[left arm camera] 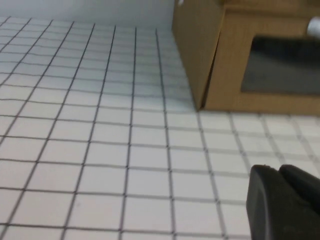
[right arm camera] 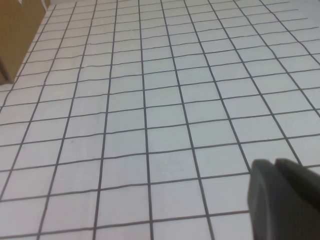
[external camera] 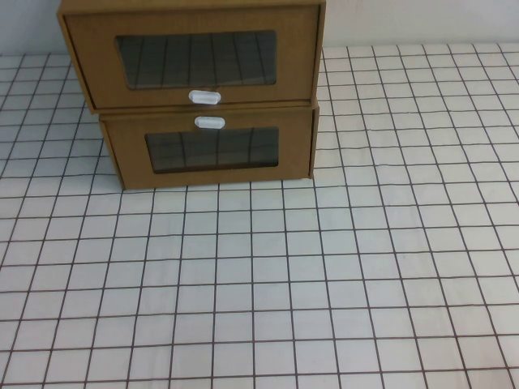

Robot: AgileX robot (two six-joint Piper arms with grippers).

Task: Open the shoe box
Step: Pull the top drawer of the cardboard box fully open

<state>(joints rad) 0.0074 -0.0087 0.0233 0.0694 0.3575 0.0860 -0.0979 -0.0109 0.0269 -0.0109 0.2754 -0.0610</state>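
Wrist views, left gripper, right gripper, both low over table

Reads as a robot test lab or bench setup. The surface is covered edge to edge in a white sheet with a regular black grid, and a plain pale wall stands behind. The only props are two stacked cardboard shoe boxes with windowed fronts.

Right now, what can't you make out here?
Contents of upper shoe box, lower shoe box: dark windows, high view.
Upper shoe box's top: cut by high view's edge.
Left gripper near the boxes, right gripper over open table: outside high view, cropped in wrist views.
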